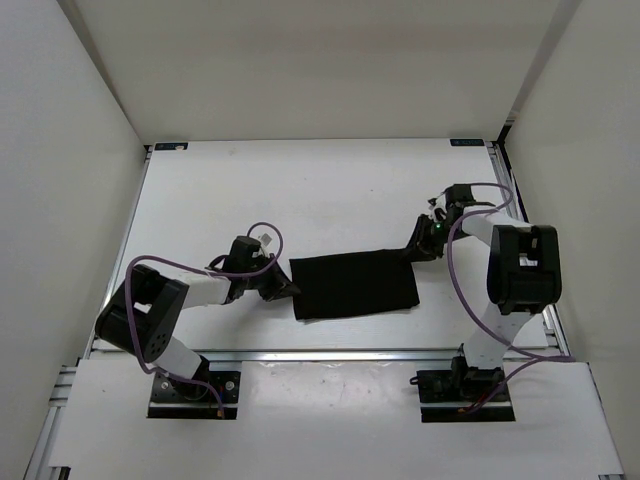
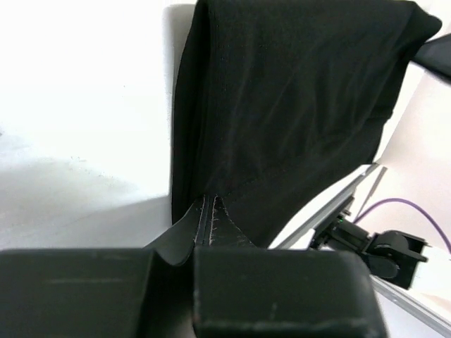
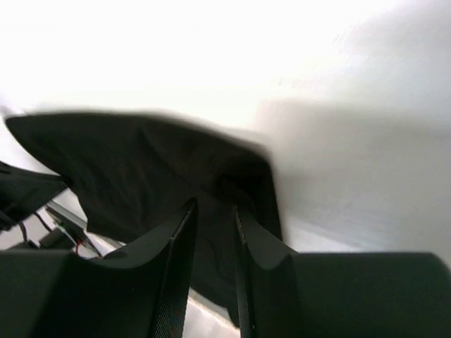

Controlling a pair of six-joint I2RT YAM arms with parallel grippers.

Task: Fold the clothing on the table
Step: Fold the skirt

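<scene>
Top external: left gripper (image 1: 283, 288) clamped on left end of cloth (image 1: 355, 287); right gripper (image 1: 413, 250) at far-right corner, hold unclear; long axis between them.

Blurred clothing (image 3: 141, 169) edge, right wrist view

White panels close the scene in on three sides. A back wall (image 1: 320, 60) rises beyond the far edge, while a left wall (image 1: 60, 200) and a right wall (image 1: 595, 180) slant outward on either side. A dark vertical strip (image 1: 507, 130) shows at the far right corner, where the back wall meets the right wall. Nearest the camera, a flat white board (image 1: 330, 430) runs across the bottom of the top view, with a silver framing bar (image 1: 48, 425) along its left end.
</scene>
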